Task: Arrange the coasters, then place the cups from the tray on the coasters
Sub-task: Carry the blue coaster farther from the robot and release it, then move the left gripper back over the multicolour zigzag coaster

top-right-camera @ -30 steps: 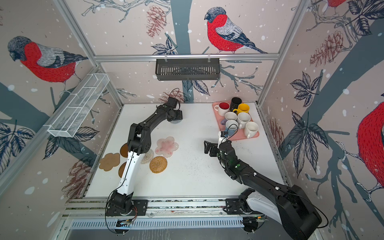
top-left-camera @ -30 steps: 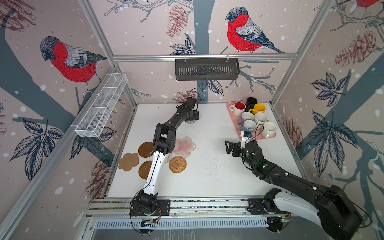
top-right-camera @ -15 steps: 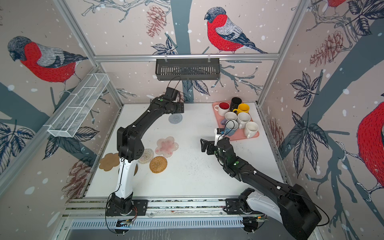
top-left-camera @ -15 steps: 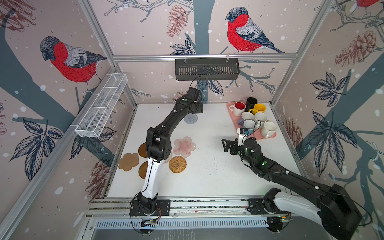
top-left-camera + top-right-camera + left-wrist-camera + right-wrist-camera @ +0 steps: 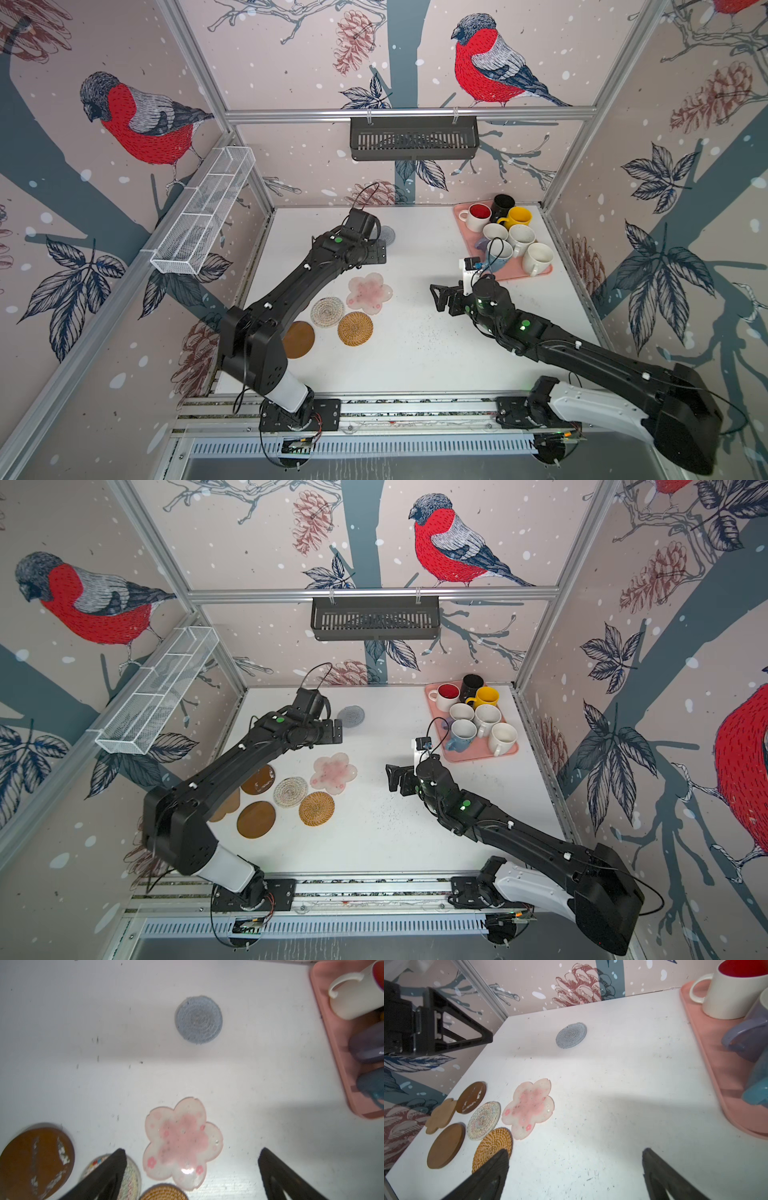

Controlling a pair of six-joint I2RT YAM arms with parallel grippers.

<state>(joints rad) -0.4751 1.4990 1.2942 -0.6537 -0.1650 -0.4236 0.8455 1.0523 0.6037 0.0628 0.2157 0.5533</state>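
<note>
A grey-blue woven coaster (image 5: pixel 387 235) (image 5: pixel 198 1020) lies alone at the back of the table. My left gripper (image 5: pixel 379 253) (image 5: pixel 191 1153) hangs open and empty above the table, between that coaster and the pink flower coaster (image 5: pixel 369 291) (image 5: pixel 529 1108). Beige woven (image 5: pixel 290 791), tan wicker (image 5: pixel 316 808), two brown (image 5: pixel 256 819) and cork flower (image 5: pixel 226 806) coasters cluster front left. The salmon tray (image 5: pixel 513 274) at the back right holds several cups, among them a red-inside one (image 5: pixel 478 216), black (image 5: pixel 502 205) and yellow (image 5: pixel 517 217). My right gripper (image 5: pixel 438 297) (image 5: pixel 575 1153) is open and empty over bare table, left of the tray.
A dark slotted basket (image 5: pixel 413 139) hangs on the back wall. A white wire rack (image 5: pixel 203 212) is fixed to the left wall. The left arm (image 5: pixel 299 278) stretches over the coaster cluster and hides part of it in a top view.
My left gripper opened, let go of the grey-blue coaster at the back and drew up and back toward the front. My right gripper drifted slightly left.
</note>
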